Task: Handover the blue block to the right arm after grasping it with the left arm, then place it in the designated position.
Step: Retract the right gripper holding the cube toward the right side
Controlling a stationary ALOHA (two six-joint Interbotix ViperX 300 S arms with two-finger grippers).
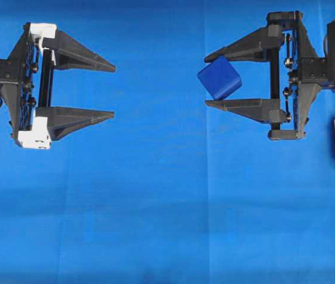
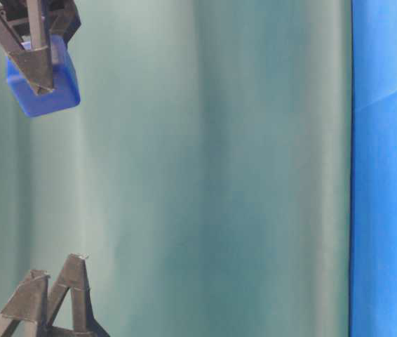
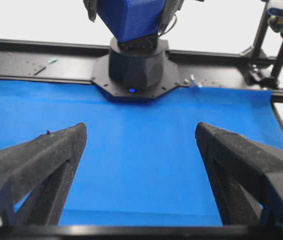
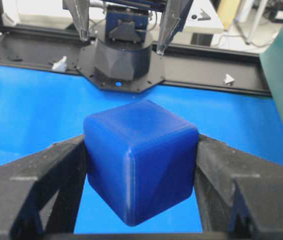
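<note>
One tool has the blue block (image 1: 219, 77): the right tool (image 1: 208, 81) squeezes it between its fingers, up off the desk (image 1: 155, 225). Far across, the left tool (image 1: 113, 90) is wide open, holding nothing.

From straight above we look down on the bright blue cloth-covered surface (image 1: 167, 207). Our table-level view is turned sideways and sits close, facing a teal backdrop (image 2: 205, 168). Each wrist camera looks level along its own claw toward the opposite arm's black base (image 3: 134, 65). All four views share the small dark-blue cube (image 1: 219, 77) held between the all-black right claw's (image 1: 206, 80) fingers.
</note>
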